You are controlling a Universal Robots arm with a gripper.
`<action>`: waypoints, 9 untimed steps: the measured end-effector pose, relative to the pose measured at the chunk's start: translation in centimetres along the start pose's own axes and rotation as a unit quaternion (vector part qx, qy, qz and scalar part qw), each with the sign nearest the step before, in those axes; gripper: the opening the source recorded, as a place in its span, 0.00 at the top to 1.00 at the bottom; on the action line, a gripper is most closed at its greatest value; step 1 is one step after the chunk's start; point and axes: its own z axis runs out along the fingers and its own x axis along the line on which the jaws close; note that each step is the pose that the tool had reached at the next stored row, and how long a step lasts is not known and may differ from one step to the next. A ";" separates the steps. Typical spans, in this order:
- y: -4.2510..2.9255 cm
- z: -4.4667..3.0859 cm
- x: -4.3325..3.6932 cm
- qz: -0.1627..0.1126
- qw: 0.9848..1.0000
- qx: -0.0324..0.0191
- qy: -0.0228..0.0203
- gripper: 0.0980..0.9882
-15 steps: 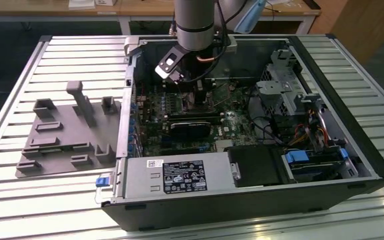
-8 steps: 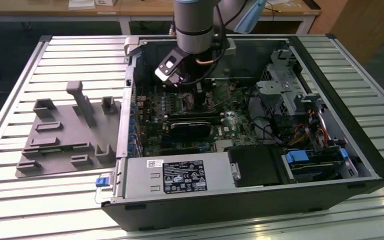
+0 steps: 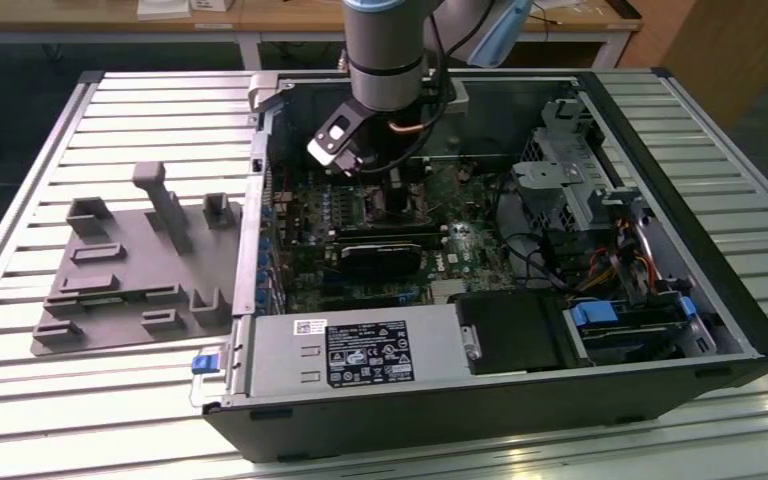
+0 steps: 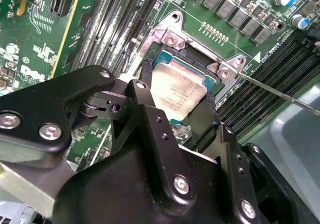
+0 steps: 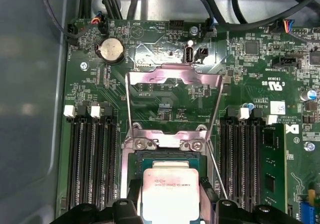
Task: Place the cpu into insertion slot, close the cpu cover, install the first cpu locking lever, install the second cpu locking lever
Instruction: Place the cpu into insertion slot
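the gripper [image 3: 395, 193] hangs inside the open computer case [image 3: 704, 300] on the slatted surface [image 3: 37, 420], its fingers low over the green board [image 3: 478, 250]. a black block [image 3: 384, 255] lies near the fingers; a grey fixture [image 3: 131, 270] sits well apart from them, outside the case, toward the exterior view's left.

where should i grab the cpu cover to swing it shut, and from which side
I'd grip the cpu cover on its free cross-bar, farthest from the hinge at the insertion slot. It's flipped open away from the slot, so come from that far side.
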 end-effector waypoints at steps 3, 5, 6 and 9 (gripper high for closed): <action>-0.01 0.07 0.21 0.003 1.000 0.000 0.000 0.51; -0.01 0.09 0.34 0.005 1.000 0.000 0.000 0.51; -0.01 0.10 0.41 0.005 1.000 0.000 0.000 0.51; -0.01 0.12 0.51 0.005 1.000 0.000 0.000 0.51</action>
